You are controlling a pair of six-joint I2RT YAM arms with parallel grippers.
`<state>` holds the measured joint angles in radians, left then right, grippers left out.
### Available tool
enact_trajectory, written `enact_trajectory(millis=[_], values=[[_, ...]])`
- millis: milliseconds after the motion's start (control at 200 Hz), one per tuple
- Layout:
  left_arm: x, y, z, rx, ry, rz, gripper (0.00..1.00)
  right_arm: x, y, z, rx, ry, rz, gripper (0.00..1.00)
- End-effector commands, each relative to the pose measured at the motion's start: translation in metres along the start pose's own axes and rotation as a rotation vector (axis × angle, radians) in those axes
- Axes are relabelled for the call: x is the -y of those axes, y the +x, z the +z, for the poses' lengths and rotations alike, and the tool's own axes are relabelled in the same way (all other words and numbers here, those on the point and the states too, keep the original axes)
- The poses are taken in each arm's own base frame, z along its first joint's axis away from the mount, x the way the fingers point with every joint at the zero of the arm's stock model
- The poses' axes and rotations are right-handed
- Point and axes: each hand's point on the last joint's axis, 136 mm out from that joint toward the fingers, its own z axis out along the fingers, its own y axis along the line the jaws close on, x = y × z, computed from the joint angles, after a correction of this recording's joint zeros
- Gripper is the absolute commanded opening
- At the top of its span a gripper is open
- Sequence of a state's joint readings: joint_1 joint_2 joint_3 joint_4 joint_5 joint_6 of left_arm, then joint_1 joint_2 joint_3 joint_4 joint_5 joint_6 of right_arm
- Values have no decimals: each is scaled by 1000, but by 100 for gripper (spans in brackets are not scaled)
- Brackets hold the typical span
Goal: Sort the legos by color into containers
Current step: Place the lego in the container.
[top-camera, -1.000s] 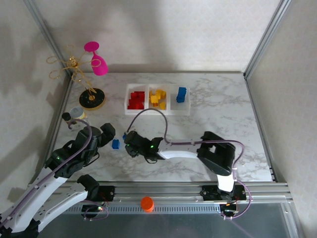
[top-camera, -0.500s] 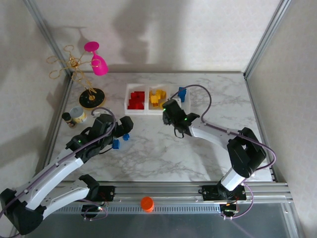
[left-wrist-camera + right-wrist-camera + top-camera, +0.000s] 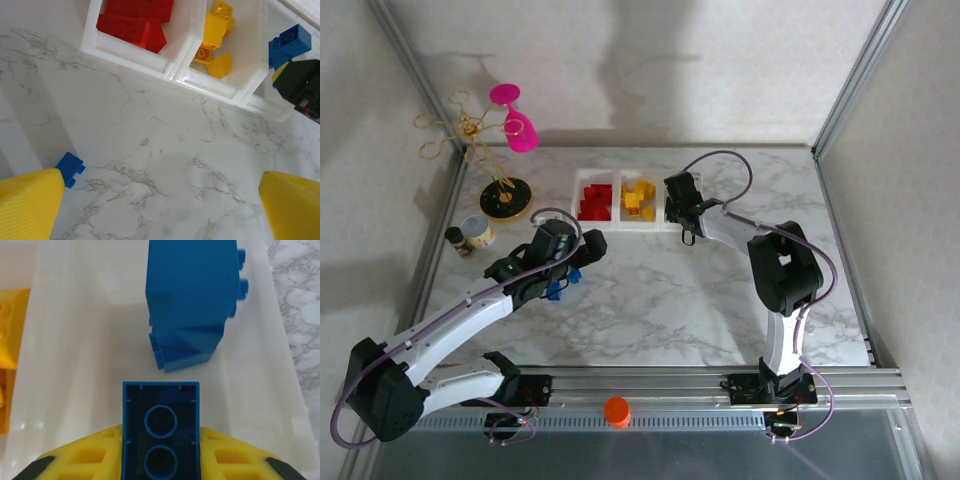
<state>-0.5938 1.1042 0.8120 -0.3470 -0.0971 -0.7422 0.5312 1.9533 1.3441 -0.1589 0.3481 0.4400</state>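
Three joined white containers [image 3: 617,226] stand at the back of the table. Red legos [image 3: 593,200] fill the left one and yellow legos [image 3: 638,197] the middle one. My right gripper [image 3: 681,208] hangs over the right container [image 3: 75,365], shut on a blue lego [image 3: 160,430] whose hollow underside faces the camera. More blue legos [image 3: 192,305] lie in that bin beneath it. My left gripper [image 3: 583,248] is open above the marble, its yellow fingers [image 3: 27,205] wide apart. A loose blue lego [image 3: 70,168] lies just beside the left finger. Another blue lego [image 3: 556,291] lies by the left arm.
A gold wire stand with a pink glass [image 3: 510,118] rises from a black-and-gold base [image 3: 506,200] at the back left. A small jar [image 3: 475,232] stands near it. An orange cap [image 3: 617,410] sits on the front rail. Frame posts bound the back corners.
My right arm has swung from the table's left middle out to the right container, carrying the blue lego. My left arm has reached forward toward the table's middle, gripper still open.
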Motion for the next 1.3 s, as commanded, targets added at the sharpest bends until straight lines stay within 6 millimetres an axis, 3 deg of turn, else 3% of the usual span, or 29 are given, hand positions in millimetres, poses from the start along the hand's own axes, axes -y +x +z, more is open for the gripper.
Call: enact_trajectory(millis=[0, 90, 180, 411, 566, 816, 846, 1036, 1297], values=[[11, -18, -3, 49, 19, 8, 100, 1, -20, 9, 28, 23, -11, 28], [10, -18, -2, 48, 14, 9, 100, 0, -25, 8, 35, 27, -13, 41], [9, -19, -3, 53, 9, 15, 100, -1, -30, 3, 50, 19, -15, 47], [8, -22, -5, 54, 3, 16, 100, -10, -40, -23, 75, -35, -13, 50], [6, -26, -13, 66, -3, 14, 100, -27, -33, -48, 81, -77, -38, 52], [-11, -24, -33, 85, -23, -16, 100, -64, 7, -81, 32, -181, -66, 54], [-14, -22, -35, 84, -27, -20, 100, -81, 19, -90, 21, -215, -87, 55], [-38, -14, -53, 92, -64, -53, 100, -130, 67, -119, -20, -345, -123, 57], [-69, -7, -82, 118, -131, -102, 100, -192, 132, -134, -83, -471, -228, 66]])
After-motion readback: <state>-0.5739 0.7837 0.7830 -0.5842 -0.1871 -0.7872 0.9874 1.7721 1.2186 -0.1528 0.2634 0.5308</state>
